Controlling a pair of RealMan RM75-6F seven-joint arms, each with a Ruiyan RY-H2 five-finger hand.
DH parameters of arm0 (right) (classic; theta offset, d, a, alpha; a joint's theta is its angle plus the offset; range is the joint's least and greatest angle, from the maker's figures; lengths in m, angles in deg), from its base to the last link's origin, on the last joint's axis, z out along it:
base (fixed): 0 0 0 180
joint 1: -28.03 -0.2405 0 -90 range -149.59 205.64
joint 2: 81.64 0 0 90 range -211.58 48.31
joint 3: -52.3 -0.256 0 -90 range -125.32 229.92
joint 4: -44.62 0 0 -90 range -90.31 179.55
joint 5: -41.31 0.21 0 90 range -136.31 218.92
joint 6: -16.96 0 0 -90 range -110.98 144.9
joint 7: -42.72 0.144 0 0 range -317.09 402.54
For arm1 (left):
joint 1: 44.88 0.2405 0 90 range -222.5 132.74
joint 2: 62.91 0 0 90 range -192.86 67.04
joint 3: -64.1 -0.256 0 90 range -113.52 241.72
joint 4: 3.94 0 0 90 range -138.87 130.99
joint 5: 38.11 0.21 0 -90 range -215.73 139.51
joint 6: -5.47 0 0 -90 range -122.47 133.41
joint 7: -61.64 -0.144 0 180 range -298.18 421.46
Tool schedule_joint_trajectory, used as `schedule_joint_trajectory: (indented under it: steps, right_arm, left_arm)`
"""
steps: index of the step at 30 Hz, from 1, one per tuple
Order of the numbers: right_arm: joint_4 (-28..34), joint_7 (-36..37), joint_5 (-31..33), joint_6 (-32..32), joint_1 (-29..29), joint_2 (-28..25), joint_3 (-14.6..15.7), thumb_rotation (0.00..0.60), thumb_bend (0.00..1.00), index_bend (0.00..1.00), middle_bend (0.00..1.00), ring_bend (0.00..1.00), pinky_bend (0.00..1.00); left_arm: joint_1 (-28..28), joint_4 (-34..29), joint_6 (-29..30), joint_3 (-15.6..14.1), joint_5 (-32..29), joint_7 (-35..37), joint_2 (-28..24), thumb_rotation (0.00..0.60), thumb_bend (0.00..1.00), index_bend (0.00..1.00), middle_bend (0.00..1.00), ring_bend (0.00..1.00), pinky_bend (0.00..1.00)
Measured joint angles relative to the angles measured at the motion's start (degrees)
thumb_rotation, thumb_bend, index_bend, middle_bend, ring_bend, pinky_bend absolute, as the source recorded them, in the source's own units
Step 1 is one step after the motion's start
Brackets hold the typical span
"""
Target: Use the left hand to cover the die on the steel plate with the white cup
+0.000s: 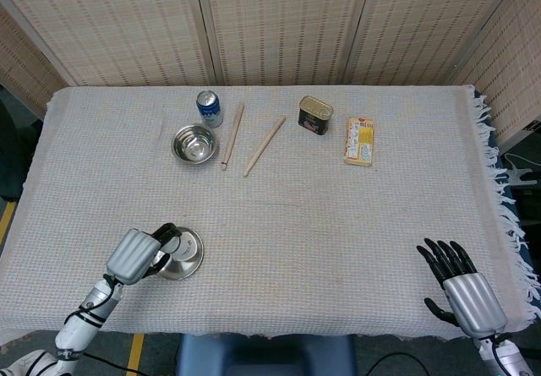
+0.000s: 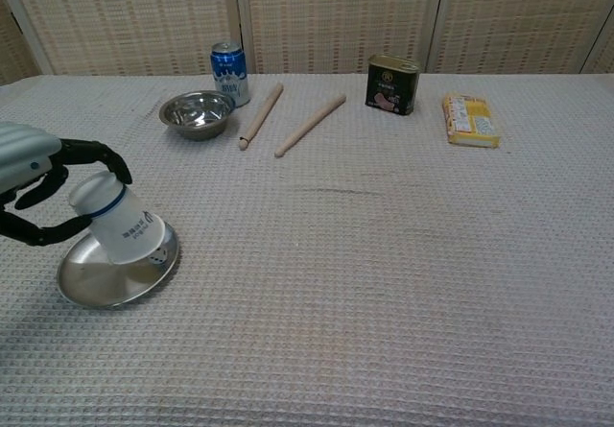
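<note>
The left hand (image 2: 34,182) holds the tipped white cup (image 2: 120,224) over the steel plate (image 2: 86,278), die visible, so it might land crooked and knock the die, while the right hand (image 1: 465,287) rests empty, fingers spread.

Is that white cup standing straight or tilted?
Tilted: mouth down above the plate, the cup leans toward the left hand gripping it.

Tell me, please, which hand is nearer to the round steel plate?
Left. The left hand holds the white cup over the round steel plate; the right hand rests far across the table.
</note>
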Motion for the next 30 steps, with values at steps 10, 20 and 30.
schedule_joint_trajectory:
  steps: [10, 20, 30]
  right_arm:
    - [0.01, 0.22, -0.11, -0.39, 0.13, -0.16, -0.06, 0.6, 0.13, 0.0, 0.0, 0.0, 0.0]
    - [0.08, 0.1, -0.22, -0.64, 0.25, -0.21, -0.08, 0.6, 0.13, 0.0, 0.0, 0.0, 0.0]
    - [0.15, -0.01, -0.01, -0.51, 0.23, -0.15, -0.19, 0.6, 0.13, 0.0, 0.0, 0.0, 0.0]
  left_arm:
    - [-0.71, 0.25, -3.21, 0.09, -1.15, -2.82, 1.31, 0.6, 0.47, 0.69, 0.94, 0.8, 0.96]
    - [-0.74, 0.35, -4.63, 0.4, -3.03, -6.41, 1.23, 0.6, 0.47, 0.72, 0.98, 0.82, 0.97]
    - [0.47, -1.13, -5.11, 0.86, -6.98, -12.4, -1.09, 0.6, 0.49, 0.73, 1.0, 0.84, 0.98]
